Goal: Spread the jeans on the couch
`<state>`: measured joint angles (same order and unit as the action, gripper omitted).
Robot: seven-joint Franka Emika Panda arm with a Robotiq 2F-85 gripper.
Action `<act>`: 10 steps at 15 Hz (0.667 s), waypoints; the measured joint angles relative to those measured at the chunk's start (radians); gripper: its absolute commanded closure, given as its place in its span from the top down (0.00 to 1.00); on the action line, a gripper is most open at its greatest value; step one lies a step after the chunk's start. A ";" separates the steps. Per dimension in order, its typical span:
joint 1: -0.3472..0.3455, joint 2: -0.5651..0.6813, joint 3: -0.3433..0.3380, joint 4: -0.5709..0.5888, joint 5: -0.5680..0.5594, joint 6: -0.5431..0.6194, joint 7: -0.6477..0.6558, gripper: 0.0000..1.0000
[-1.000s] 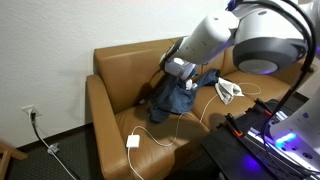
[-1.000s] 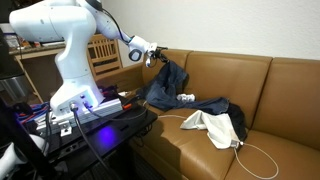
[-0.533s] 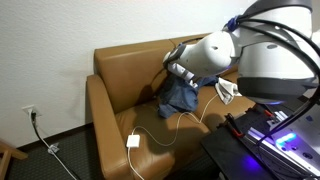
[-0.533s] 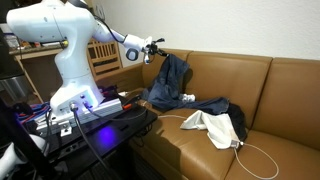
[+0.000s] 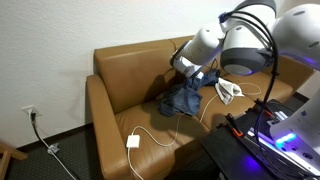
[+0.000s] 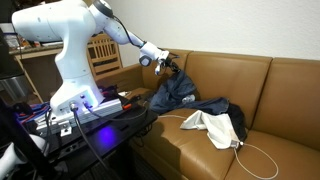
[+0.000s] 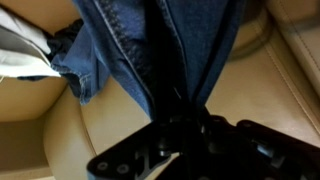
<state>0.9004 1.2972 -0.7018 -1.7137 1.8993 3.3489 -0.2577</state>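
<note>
Gripping jeans (image 6: 180, 92) over couch (image 6: 280, 90); claw (image 6: 166, 66) clamped.

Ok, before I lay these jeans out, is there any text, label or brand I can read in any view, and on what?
No text can be read in any view.
The jeans: only plain denim and seams show; no patch or tag lettering.
The white plug block: too small to show any marking.
The wall outlet: too small to read.
The robot arm: no legible logo.
</note>
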 measured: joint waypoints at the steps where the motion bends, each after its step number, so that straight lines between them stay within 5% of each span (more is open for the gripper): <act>1: -0.044 0.014 0.018 0.044 -0.001 -0.027 0.021 0.33; 2: -0.085 0.029 0.032 0.082 -0.001 -0.056 0.047 0.15; 4: -0.143 0.050 0.040 0.130 0.000 -0.111 0.085 0.28; 5: -0.160 0.053 0.043 0.143 0.000 -0.121 0.089 0.58; 7: -0.161 0.053 0.038 0.155 0.007 -0.125 0.090 0.60; 10: -0.056 0.055 -0.059 0.201 0.123 -0.159 0.044 0.81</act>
<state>0.8445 1.3522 -0.7605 -1.5132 2.0226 3.1895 -0.2142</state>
